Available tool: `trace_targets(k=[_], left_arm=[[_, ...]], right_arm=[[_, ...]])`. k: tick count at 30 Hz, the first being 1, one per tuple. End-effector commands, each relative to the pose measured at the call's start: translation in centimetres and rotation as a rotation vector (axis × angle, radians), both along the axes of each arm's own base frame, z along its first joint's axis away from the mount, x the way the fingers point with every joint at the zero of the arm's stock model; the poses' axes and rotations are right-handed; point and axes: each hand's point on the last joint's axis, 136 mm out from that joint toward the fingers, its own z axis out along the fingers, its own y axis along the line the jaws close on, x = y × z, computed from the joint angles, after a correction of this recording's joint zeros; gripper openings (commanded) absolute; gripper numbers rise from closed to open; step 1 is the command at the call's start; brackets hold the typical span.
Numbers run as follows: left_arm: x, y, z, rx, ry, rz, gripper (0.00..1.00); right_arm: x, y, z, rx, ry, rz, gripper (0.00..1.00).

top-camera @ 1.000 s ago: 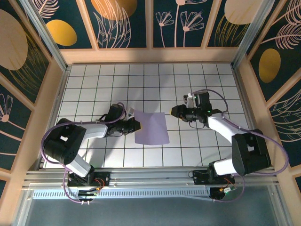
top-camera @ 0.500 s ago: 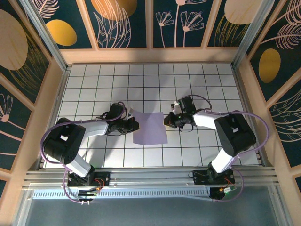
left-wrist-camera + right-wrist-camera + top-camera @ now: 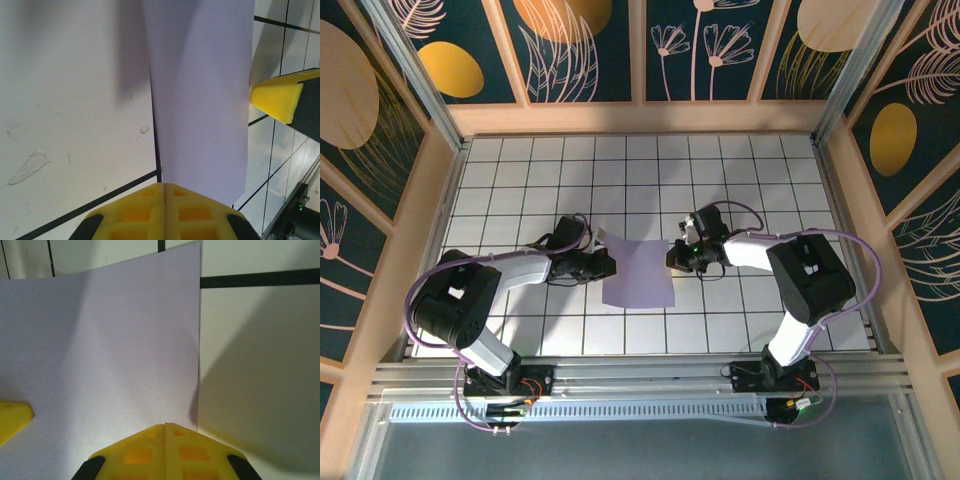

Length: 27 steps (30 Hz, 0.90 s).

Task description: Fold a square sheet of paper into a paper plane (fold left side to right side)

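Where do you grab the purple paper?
By a side edge, coming in low from the side. The square sheet of paper lies thin and nearly flat, so only its edges can be pinched, as the left tool and right tool do.

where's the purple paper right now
In the top view the square sheet of paper sits near the middle of the table, between the left gripper at its left edge and the right gripper at its right edge.

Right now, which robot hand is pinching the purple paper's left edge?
The left gripper. It is shut on the square sheet of paper at its left edge, while the right gripper pinches the opposite, right edge.
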Motion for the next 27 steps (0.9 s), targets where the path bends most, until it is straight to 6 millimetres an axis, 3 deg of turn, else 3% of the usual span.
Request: trace_targets(k=[1,6,9,19,27], left_arm=[[0.3,-0.5,0.9,-0.007,-0.017,-0.02,0.1],[0.6,-1.2,2.7,-0.053,-0.044,-0.02,0.36],[0.6,-1.8,3.9,-0.096,-0.06,-0.026,0.47],[0.5,-4.6,6.7,-0.191,-0.096,-0.068,0.57],[0.5,-7.2,5.9,-0.21,-0.08,-0.112,0.59]], right_arm=[[-0.3,-0.6,-1.1,-0.063,0.007,0.013,0.01],[-1.0,-1.4,-2.1,-0.1,0.02,0.011,0.02],[-1.3,-1.6,-2.3,-0.102,0.025,0.01,0.05],[-1.5,-1.6,-2.6,-0.096,0.025,0.002,0.07],[-1.6,-1.2,-2.4,-0.078,0.023,0.006,0.07]])
